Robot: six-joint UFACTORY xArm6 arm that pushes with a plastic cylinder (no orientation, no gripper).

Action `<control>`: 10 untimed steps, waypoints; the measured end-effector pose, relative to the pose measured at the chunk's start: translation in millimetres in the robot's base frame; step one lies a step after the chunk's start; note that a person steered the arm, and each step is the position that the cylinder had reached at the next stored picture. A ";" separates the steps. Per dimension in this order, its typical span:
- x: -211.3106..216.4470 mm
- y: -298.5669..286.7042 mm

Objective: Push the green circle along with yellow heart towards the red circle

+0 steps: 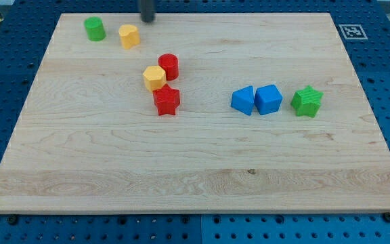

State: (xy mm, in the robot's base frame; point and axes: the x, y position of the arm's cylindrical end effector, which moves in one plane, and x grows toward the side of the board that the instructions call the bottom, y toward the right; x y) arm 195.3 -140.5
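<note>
1. The wooden board carries every block.
2. My tip, a bare rod with no jaws, stands at the view's top edge, right of the yellow heart and green circle.
3. The red circle lies below, touching a yellow hexagon.

Eight blocks sit on the tabletop. Two are green: a circle and a star. Two are yellow: a heart and a hexagon. Two are red: a circle and a star. Two are blue: a triangle-like block and a cube.
</note>
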 end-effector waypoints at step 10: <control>101.5 22.2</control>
State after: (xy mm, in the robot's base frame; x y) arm 296.8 -118.4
